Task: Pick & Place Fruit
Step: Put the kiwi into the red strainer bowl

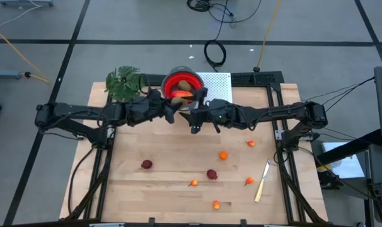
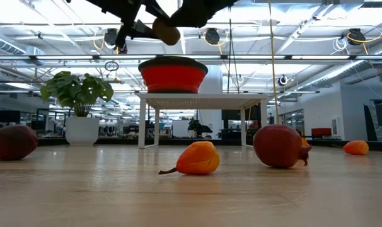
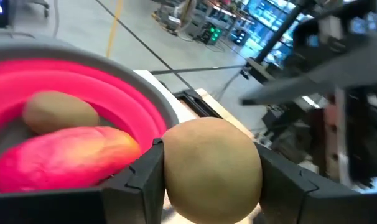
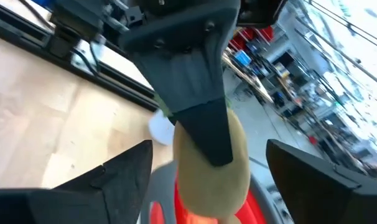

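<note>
Wooden worktop (image 1: 178, 189) with both dark arms reaching in from the sides and meeting near the far middle edge. Leafy green plant (image 1: 123, 82) in a white pot at the far left corner. White perforated stand (image 1: 217, 85) at the far edge carries a red bowl (image 1: 172, 81) with a grey rim. In the bowl: an olive-brown oval (image 3: 59, 111) and the longer red-orange piece (image 3: 67, 155), lying side by side and touching.

Left pincer (image 3: 210, 177) sits just beside the bowl's near rim, raised off the worktop, fingers clamped on another olive-brown fruit (image 3: 212, 169), which bulges out between the two dark pads. In the low view the same fruit (image 2: 166, 31) hangs above the bowl's rim level.

Right pincer (image 4: 207, 186) is just right of the bowl, close to the left one, fingers spread wide apart and holding nothing; its wrist view looks at the left pincer's finger across the olive fruit.

Pale-handled knife (image 1: 262, 180) lies near the right edge of the worktop.

Loose fruit on the near half, all well apart: dark red round (image 1: 146, 164) at left, dark red round (image 1: 212, 174) at centre, orange round (image 1: 223, 155), and small orange-red bits (image 1: 251, 144), (image 1: 249, 181), (image 1: 193, 183), (image 1: 216, 204).
</note>
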